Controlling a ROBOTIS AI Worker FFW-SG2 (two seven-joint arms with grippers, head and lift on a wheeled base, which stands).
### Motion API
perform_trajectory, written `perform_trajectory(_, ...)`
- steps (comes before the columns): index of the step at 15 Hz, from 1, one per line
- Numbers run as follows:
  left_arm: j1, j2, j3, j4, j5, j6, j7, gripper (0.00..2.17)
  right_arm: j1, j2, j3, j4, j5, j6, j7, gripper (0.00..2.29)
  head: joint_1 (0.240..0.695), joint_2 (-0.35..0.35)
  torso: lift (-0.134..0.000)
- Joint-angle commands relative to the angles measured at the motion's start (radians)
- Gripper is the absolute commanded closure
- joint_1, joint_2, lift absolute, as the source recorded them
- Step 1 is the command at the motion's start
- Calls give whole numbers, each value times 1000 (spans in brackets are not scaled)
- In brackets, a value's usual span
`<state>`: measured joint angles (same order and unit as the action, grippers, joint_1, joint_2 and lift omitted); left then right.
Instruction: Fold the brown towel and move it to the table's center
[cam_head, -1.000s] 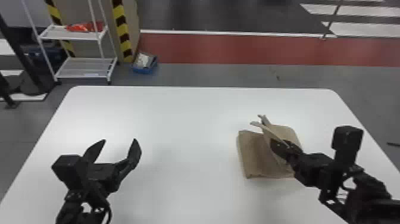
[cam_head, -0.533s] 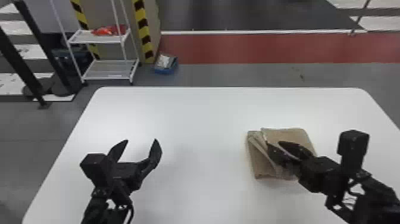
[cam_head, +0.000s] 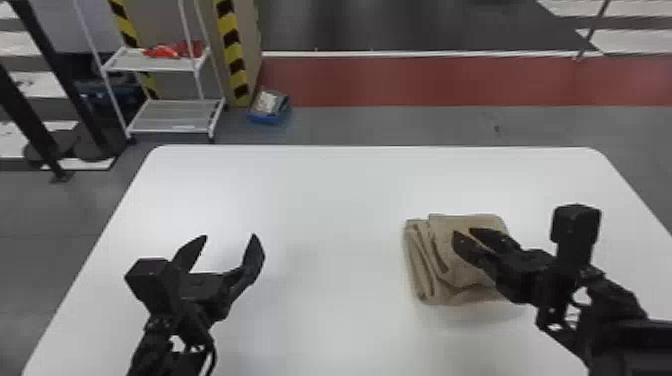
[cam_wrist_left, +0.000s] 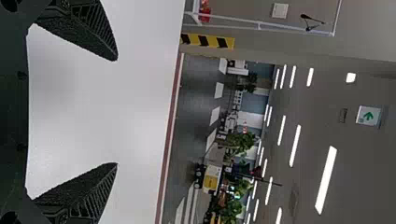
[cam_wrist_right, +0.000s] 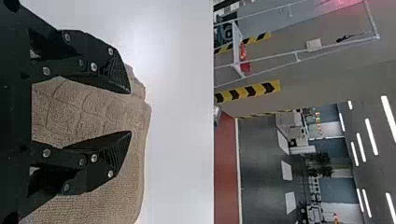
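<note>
Just under the right gripper (cam_head: 463, 232), its fingers (cam_wrist_right: 117, 72) apart, probably to leave the fold lying free, the towel (cam_head: 456, 273) rests on the counter (cam_head: 325, 225), well apart from the left gripper (cam_head: 230, 235), likewise spread.

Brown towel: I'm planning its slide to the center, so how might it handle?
The brown towel looks floppy, judging by its soft creases. Its uneven layers may slip apart if pushed. Lying flat, it should hardly roll.

Red floor strip (cam_head: 430, 82), apparently plants (cam_wrist_left: 240, 140).
</note>
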<state>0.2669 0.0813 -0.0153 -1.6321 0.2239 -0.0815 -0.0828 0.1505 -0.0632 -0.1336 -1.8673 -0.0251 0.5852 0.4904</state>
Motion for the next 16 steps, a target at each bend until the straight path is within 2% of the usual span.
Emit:
perform_trajectory(1,1,2,0,0,0,-2,0,70,-37,0,49,51,89,15,-32,2047,695,11,-97)
perform_trajectory(6,1,0,0,0,0,1,0,70,-109,0,114,157,126,34,-47,2047,695,22,-97)
perform_trajectory(10,1,0,0,-2,0,1,0,70,-118,0,204,166,128,31,-44,2047,695,50,-97)
perform_trajectory(13,1,0,0,0,0,1,0,70,-98,0,269,149,126,3,-18,2047,695,92,-97)
perform_trajectory(16,0,2,1,0,2,1,0,70,-80,-3,302,125,132,-31,50,2047,695,147,-97)
